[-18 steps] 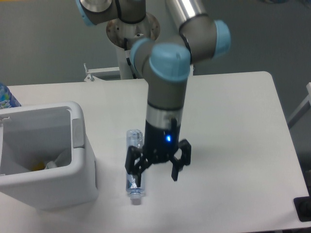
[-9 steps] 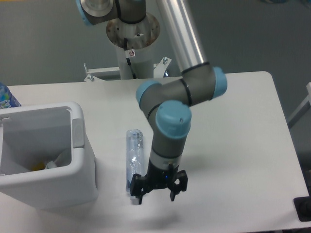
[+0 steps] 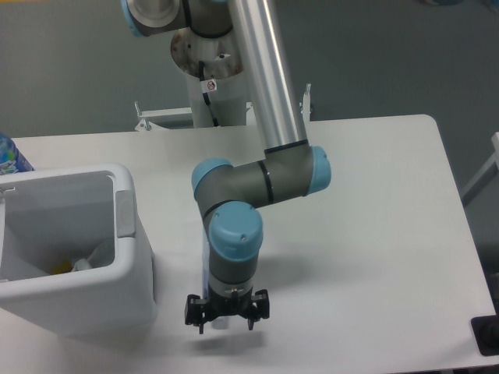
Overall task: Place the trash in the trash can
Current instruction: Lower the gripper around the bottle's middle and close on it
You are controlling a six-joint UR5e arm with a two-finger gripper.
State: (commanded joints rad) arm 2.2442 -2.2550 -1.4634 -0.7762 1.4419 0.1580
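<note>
White plastic dominates the fixed camera view: a rectangular trash can (image 3: 129, 292) with rounded corners and a thick rim stands at the left edge of the white table (image 3: 374, 234), a grey tab on its right wall. Inside, low against the near right corner, lies a crumpled whitish wrapper (image 3: 95, 257), with a small yellow scrap beside it that is too indistinct to identify. One piece of trash therefore appears to be deposited already.

The flattened clear bottle (image 3: 205, 257) lies on the table just right of the can, lengthwise toward the camera. Most of it is hidden behind the arm's wrist; only a sliver shows along the wrist's left side, and what seems to be its cap end shows pale between the fingers.

The gripper (image 3: 227, 314) points straight down over the near end of the bottle, low over the tabletop. Its black fingers stand spread to either side of that end, and no closure on the bottle is visible; contact cannot be judged from this angle.

Judged stage: roughly midway. Remaining work is to close on the bottle, lift it, carry it left over the rim and release.
</note>
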